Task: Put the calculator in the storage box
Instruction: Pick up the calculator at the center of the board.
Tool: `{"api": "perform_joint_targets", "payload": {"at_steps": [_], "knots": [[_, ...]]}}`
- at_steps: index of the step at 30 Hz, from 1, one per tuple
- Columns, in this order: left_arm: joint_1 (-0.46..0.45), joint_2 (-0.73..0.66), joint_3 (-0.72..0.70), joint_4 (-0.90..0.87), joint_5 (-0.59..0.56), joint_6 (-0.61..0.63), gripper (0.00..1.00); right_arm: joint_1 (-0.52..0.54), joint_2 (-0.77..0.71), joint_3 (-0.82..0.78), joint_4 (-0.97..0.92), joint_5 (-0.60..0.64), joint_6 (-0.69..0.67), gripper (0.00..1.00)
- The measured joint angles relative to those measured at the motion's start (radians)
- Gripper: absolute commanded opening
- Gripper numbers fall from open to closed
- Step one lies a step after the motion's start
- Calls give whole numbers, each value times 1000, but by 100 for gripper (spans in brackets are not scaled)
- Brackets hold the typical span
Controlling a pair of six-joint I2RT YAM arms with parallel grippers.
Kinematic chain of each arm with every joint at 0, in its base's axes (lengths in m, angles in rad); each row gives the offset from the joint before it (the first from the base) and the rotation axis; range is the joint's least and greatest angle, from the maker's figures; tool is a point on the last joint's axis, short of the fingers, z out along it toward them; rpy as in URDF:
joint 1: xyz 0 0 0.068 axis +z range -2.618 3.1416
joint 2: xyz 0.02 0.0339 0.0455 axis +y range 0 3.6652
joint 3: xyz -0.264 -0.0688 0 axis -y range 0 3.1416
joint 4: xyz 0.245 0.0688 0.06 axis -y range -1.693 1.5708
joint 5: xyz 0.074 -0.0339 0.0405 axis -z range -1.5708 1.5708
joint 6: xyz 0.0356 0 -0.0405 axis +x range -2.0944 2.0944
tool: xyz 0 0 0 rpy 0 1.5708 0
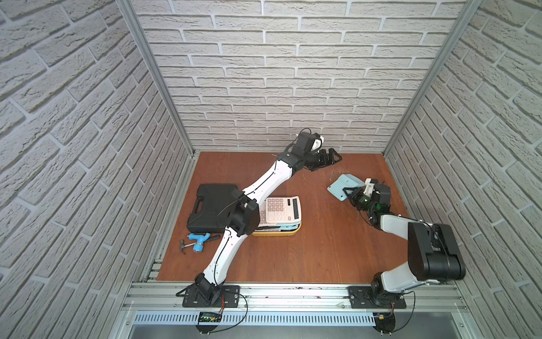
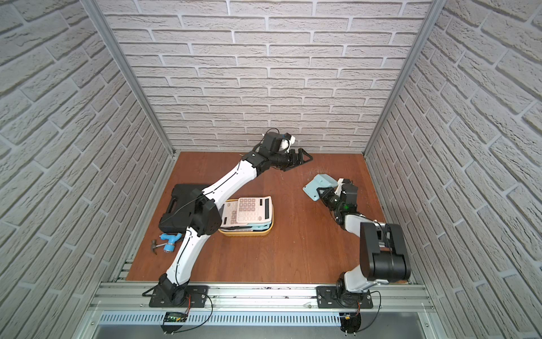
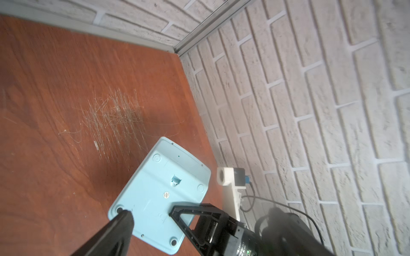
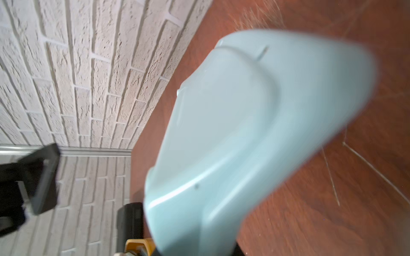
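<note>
Two tools, one load: my right tool (image 1: 347, 192) is clamping narrow on the pale blue calculator (image 1: 343, 183), tilting it back-up over the bench (image 1: 322, 249). It is hanging well right of the storage box (image 1: 275, 234) and farther back, its long axis slanting roughly boxward. My left tool (image 1: 325, 160) is gaping wide, empty, behind the box. The box is brimming: a pink calculator (image 1: 281, 210) is lying atop a second pink one (image 1: 289, 227).
</note>
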Motion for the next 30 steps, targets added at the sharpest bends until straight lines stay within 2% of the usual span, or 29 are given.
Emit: {"api": "perform_joint_targets", "payload": {"at_steps": [6,10,15,19,24,28,30], "knots": [[48,-274,-224,-71,-21,41,98,226,-245,121,-286,261,-327,14],[74,-408,-395,-97,-47,46,98,372,-310,150,-376,449,-513,14],[89,-519,-513,-157,-76,29,98,572,-317,150,-426,727,-752,15],[92,-587,-552,-187,-80,4,98,728,-289,150,-386,929,-941,15],[103,-641,-559,-249,-88,-19,98,877,-161,161,-259,1150,-1197,12],[119,-652,-563,-306,-103,-31,98,952,-37,177,-107,1290,-1415,9],[126,-657,-584,-319,-106,-38,93,986,30,182,-2,1353,-1543,8]]}}
